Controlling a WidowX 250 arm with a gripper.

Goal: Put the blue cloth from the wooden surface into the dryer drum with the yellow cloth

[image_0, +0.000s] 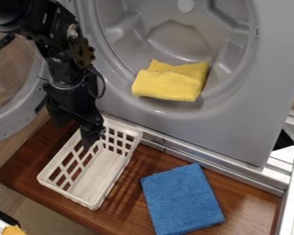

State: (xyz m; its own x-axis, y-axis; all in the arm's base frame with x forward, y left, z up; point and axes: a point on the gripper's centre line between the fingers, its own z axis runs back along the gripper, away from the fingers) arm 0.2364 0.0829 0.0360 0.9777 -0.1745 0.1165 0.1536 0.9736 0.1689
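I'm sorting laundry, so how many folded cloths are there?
2: a yellow cloth in the round opening and a blue cloth on the wooden surface. A yellowish scrap, bottom left, is too cut off to tell.

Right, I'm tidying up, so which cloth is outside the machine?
The blue cloth, on the wooden surface; the yellow cloth lies in the machine's opening.

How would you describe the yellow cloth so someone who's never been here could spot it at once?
Find the big grey machine and look into its round opening. On the opening's lower lip lies the folded yellow cloth. The other folded cloth is blue and lies below, on the brown wood near the white basket.
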